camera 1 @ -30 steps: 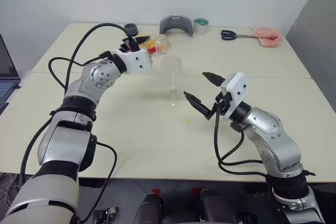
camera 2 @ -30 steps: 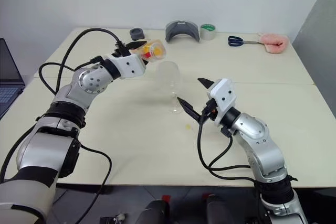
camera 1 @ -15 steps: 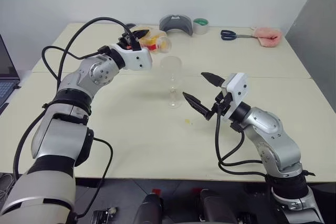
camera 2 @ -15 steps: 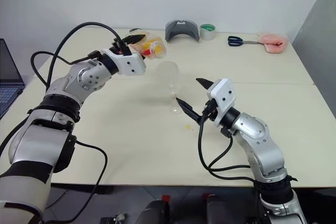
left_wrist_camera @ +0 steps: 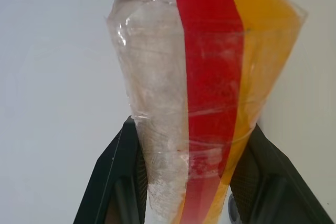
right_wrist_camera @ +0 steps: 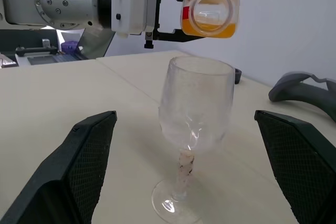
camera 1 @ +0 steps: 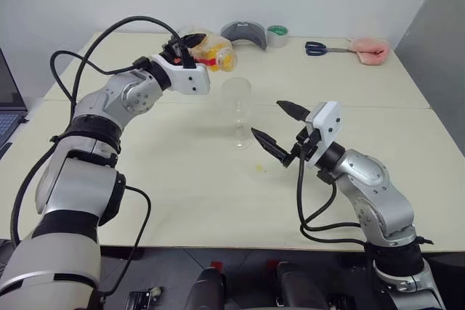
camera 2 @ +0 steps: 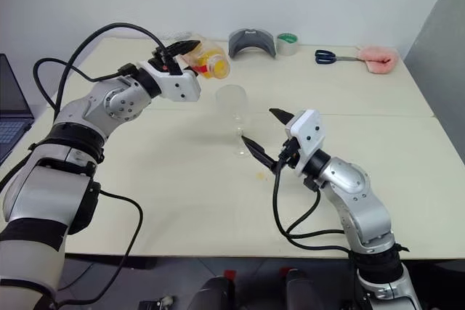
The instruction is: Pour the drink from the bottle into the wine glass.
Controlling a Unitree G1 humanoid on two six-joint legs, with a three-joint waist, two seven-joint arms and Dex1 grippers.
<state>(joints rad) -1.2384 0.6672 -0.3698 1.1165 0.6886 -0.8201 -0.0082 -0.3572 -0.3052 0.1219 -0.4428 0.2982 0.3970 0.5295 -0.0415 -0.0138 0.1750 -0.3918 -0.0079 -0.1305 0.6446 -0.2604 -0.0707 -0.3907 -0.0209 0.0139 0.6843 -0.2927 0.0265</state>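
One squarish clear plastic bottle (camera 2: 206, 59), tilted

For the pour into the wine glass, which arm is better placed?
The left. Its claw is shut on the bottle, tipped on its side above the wine glass. The right claw is open and empty beside the stem.
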